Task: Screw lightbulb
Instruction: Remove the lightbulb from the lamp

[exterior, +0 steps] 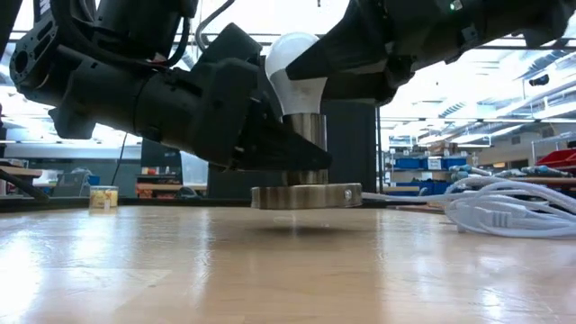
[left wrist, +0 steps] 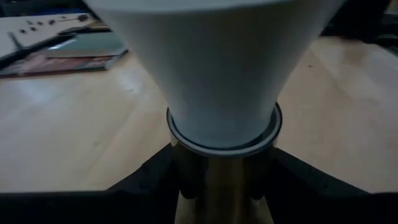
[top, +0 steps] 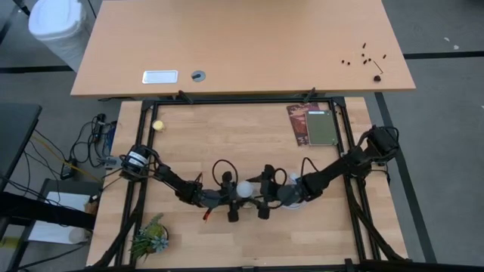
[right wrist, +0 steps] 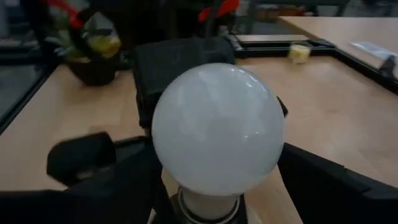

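The white lightbulb (top: 244,189) stands upright at the table's middle, its narrow neck (exterior: 303,94) down in the metal socket (exterior: 306,148). The socket's flat disc (exterior: 306,195) is held a little above the wood. My left gripper (top: 235,194) comes in from the table's left and is shut on the socket below the bulb. My right gripper (right wrist: 211,186) comes in from the right at dome height and is open. Its fingers (right wrist: 81,162) stand on either side of the bulb's dome (right wrist: 217,127); I cannot tell whether they touch it. My left gripper pinches the socket's metal collar (left wrist: 217,193) between its two fingers (left wrist: 155,183), just under the bulb's neck. The fingers come nearly level from the table's left. The socket stands upright with its disc raised off the table.
A small jar with yellow contents stands at the far left. Flat cards or booklets (top: 311,125) lie at the far right. A coiled white cable (exterior: 504,207) lies right of the socket. A small plant (top: 150,238) stands at the near left corner.
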Controlling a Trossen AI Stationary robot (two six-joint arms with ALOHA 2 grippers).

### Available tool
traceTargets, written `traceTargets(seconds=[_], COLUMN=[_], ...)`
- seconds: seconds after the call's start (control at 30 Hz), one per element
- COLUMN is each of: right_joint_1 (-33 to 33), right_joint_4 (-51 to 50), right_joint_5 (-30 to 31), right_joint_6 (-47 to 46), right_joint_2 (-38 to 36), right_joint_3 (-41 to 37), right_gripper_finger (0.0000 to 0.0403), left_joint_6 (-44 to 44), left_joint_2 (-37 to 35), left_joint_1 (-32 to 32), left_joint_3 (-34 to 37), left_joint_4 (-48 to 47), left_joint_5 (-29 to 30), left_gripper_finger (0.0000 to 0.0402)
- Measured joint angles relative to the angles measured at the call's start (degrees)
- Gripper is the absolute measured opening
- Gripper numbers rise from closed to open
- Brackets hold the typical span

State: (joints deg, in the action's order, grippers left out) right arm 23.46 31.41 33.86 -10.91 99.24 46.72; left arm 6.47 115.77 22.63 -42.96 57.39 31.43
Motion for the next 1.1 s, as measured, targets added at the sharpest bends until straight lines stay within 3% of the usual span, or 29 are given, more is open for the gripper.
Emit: traceTargets(seconds=[0.3, 0.47, 0.7, 1.1], right_joint_1=[1.77, 1.74, 0.92, -0.46], right_joint_4=[6.31, 14.43, 16.34, 17.91], right_joint_5=[8.08, 9.32, 13.46, 12.78], right_joint_6=[-5.63, -4.04, 3.18, 6.67], right_joint_2=[4.78, 9.36, 15.02, 16.04], right_joint_3=[0.24, 0.49, 5.61, 7.19], right_gripper_finger=[0.0315, 0.0315, 0.0314, 0.0309], left_joint_6=[0.17, 0.20, 1.20, 2.53], left_joint_2=[0.04, 0.04, 0.04, 0.04], left_joint_1=[-0.55, -0.46, -0.50, -0.44], left_joint_3=[0.04, 0.02, -0.28, -0.26], left_joint_4=[-0.90, -0.79, -2.16, -2.93], left_joint_5=[1.73, 1.71, 1.80, 2.16], left_gripper_finger=[0.0188, 0.0188, 0.0188, 0.0188])
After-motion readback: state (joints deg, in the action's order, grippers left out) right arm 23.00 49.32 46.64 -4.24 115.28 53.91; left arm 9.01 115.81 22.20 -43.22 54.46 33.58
